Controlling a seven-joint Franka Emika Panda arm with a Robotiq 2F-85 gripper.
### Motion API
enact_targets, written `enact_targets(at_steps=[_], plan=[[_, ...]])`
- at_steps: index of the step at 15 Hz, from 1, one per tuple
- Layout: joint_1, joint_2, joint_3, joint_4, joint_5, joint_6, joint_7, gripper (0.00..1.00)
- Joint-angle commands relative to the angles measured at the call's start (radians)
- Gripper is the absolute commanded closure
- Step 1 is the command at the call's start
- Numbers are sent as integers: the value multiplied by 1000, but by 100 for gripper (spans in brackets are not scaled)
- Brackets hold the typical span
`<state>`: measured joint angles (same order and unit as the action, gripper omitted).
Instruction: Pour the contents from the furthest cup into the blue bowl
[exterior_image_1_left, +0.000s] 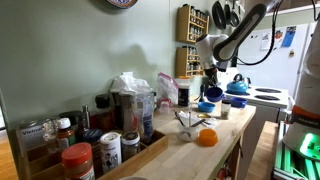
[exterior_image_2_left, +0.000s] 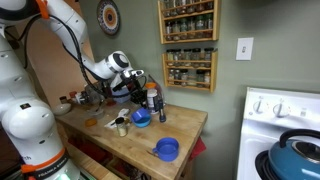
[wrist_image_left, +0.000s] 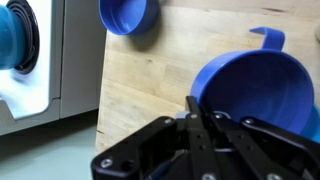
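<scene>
My gripper (wrist_image_left: 200, 105) is shut on the rim of a blue cup (wrist_image_left: 255, 90) with a handle, which fills the right of the wrist view. In both exterior views the gripper (exterior_image_1_left: 211, 78) (exterior_image_2_left: 138, 100) holds this cup (exterior_image_1_left: 215, 94) (exterior_image_2_left: 140, 118) from above, over the wooden counter. The cup is off the counter. The small blue bowl (wrist_image_left: 130, 15) lies on the counter beyond the cup, near the counter's edge (exterior_image_2_left: 167, 149); it also shows in an exterior view (exterior_image_1_left: 207, 106). The cup's contents are not visible.
A blue kettle (exterior_image_1_left: 237, 86) (exterior_image_2_left: 297, 155) (wrist_image_left: 10, 35) sits on the white stove beside the counter. Spice jars (exterior_image_1_left: 78, 160) and bags crowd one end of the counter. A bottle (exterior_image_2_left: 156, 104) stands close to the cup. Spice racks (exterior_image_2_left: 190, 45) hang on the wall.
</scene>
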<state>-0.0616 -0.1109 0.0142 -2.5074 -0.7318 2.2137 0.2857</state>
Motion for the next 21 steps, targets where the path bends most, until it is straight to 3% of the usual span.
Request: enact_targets(at_steps=[1,5,9,15,21], plan=[[10,-1,-6,-2,2,-2,-3,96],[11,-1,-6,-6,2,-2,-11,99],[25,21,28,23,-93,-49,129,99],[76,81,75,80,-207,-216,256,99],[137,158,102,132,-261,-359,288,99]])
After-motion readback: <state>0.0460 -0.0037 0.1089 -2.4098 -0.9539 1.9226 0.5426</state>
